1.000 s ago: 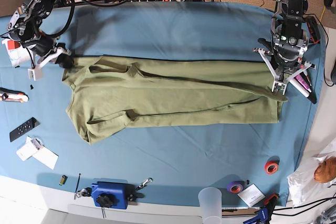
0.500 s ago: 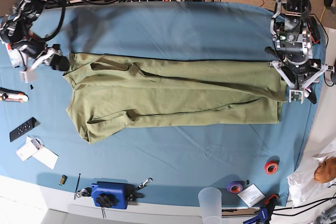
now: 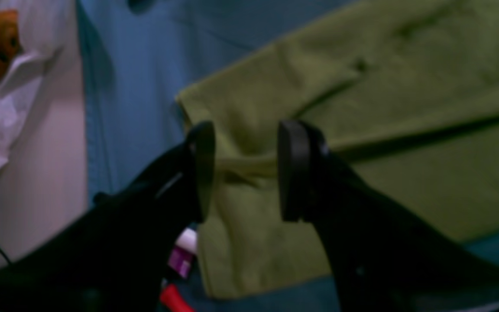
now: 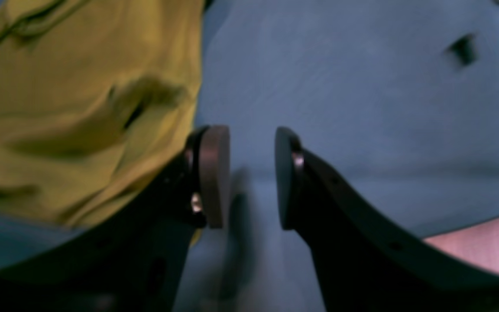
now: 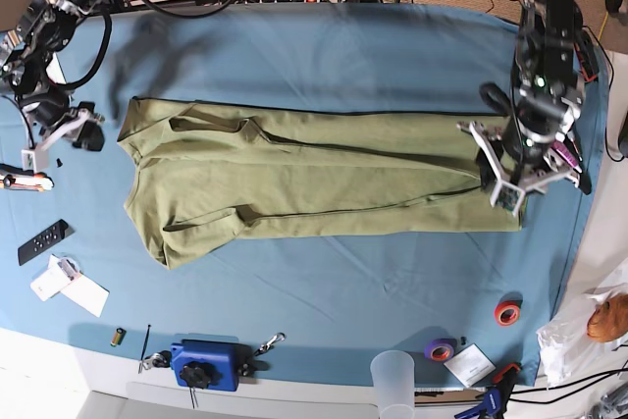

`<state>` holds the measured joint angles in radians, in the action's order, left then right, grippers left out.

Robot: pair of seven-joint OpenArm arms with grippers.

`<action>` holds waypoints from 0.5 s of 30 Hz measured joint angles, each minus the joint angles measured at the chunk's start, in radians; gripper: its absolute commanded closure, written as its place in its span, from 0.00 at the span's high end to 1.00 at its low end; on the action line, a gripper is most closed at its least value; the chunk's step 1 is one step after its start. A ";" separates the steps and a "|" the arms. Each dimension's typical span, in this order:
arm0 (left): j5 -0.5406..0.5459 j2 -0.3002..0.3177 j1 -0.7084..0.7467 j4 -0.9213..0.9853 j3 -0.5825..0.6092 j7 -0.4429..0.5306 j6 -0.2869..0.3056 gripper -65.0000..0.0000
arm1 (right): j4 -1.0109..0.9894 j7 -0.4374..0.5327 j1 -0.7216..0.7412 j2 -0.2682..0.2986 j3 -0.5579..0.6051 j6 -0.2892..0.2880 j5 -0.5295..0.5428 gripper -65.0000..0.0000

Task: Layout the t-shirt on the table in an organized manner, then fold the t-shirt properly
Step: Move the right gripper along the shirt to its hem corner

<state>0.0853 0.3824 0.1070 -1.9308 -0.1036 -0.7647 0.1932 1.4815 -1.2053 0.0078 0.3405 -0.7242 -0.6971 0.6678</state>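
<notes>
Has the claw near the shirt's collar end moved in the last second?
Yes. The right gripper has let go and pulled away from the t-shirt, toward the table edge, nearer the red-and-white marker. Its jaws stand open over bare table.

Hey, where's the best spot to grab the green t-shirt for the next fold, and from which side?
Probably the t-shirt's two end edges. The left gripper hangs open over the hem corner and could drop straight down; the right gripper, open over bare table, would come in sideways to the collar end.
</notes>
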 measured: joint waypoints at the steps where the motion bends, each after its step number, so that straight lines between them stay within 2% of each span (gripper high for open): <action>1: 0.000 0.000 -0.018 0.025 0.000 0.000 0.005 0.38 | 0.000 0.010 0.014 0.000 -0.001 0.000 -0.019 0.28; 2: 0.000 0.000 -0.032 0.048 0.000 -0.002 0.026 0.38 | 0.000 0.008 0.031 0.000 -0.002 0.001 -0.025 0.28; 7: 0.032 0.000 -0.061 0.109 0.000 -0.025 0.021 0.38 | 0.000 0.021 0.118 0.001 0.031 0.000 -0.028 0.28; 12: -0.010 0.013 -0.063 0.109 0.003 -0.023 -0.047 0.38 | 0.000 0.060 0.201 0.005 0.224 0.000 -0.056 0.28; 15: -0.073 0.053 -0.064 0.109 0.002 -0.031 -0.105 0.38 | 0.000 0.167 0.232 0.003 0.367 0.062 -0.200 0.28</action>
<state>0.0124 0.4351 0.0433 -1.8217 -0.1013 -0.7959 0.0879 1.4811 -1.0378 0.2394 0.3435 -0.3569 -0.6353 0.4675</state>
